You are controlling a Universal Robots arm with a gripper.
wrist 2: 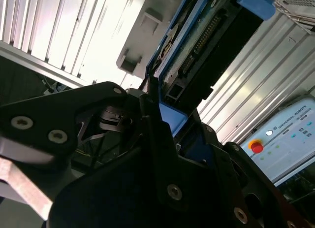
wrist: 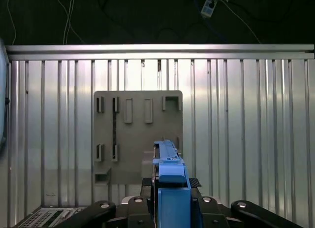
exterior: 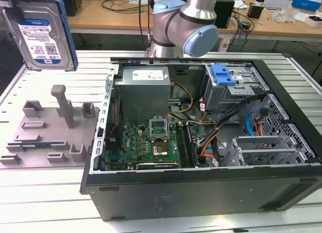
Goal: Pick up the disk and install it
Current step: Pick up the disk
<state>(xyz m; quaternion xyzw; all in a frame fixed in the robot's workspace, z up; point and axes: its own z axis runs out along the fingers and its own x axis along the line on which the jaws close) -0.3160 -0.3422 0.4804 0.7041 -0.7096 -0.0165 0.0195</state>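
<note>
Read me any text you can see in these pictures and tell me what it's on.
Disk label: print too small to read.
Power supply sticker: too small to read.
Control pendant face: small tilted print, "UNIVERSAL ROBOTS".
No other text is legible.

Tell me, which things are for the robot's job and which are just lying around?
For the job: the disk, gripped in the claw; the open computer case; its drive cage.

Just lying about: the grey fixture plate; the control pendant with a red button; the wooden desk behind.
</note>
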